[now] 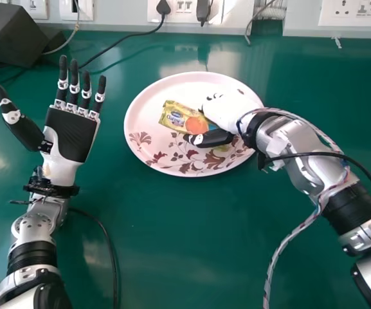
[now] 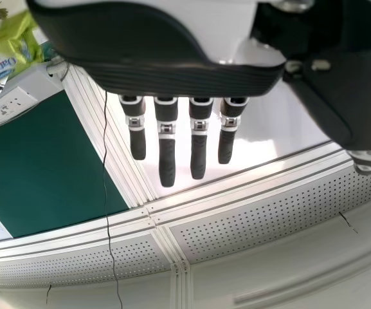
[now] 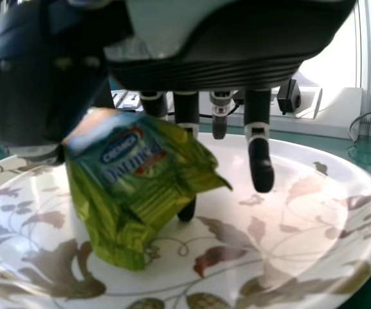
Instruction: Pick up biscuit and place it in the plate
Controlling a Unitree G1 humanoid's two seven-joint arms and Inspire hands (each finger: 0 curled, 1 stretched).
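R hand (image 1: 234, 111): biscuit (image 1: 181, 118) betw thumb & fingers

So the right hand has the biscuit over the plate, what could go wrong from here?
The biscuit packet is held tilted in the right hand, so it might snag on the thumb or twist on release. The fingers also hang close over the plate, so lowering them further could knock or shift it.

The left robot hand (image 1: 71, 135) has a white shell, a finely ridged black palm and black fingers (image 1: 74, 77) ringed in white and silver. Both arms are silver-grey with black bands; twisted pale-and-dark wires (image 1: 274, 261) and a black cable (image 1: 314, 154) trail along the right one.
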